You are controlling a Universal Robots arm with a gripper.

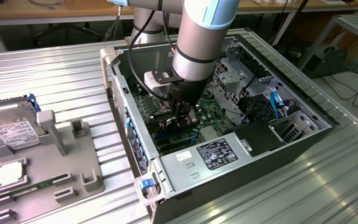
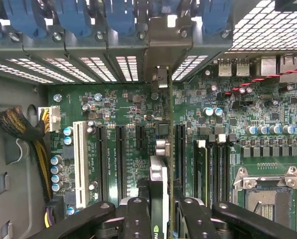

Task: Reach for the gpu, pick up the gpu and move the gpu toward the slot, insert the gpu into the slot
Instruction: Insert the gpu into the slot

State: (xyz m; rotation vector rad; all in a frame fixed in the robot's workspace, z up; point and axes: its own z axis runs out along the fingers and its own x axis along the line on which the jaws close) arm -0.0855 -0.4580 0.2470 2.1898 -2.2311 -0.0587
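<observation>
My gripper is down inside the open computer case, just above the green motherboard. In the wrist view the gripper is shut on the gpu, a thin card seen edge-on between the black fingers. Its silver bracket stands against the case's rear slot openings. The card runs in line between two long black slots on the board. The slot directly under it is hidden by the card, and I cannot tell whether the card's edge is seated.
A white slot, a braided cable bundle and the processor socket flank the card. Outside the case, a grey fixture holds a hard drive and a green memory stick. A silver-grey power box fills the case's near corner.
</observation>
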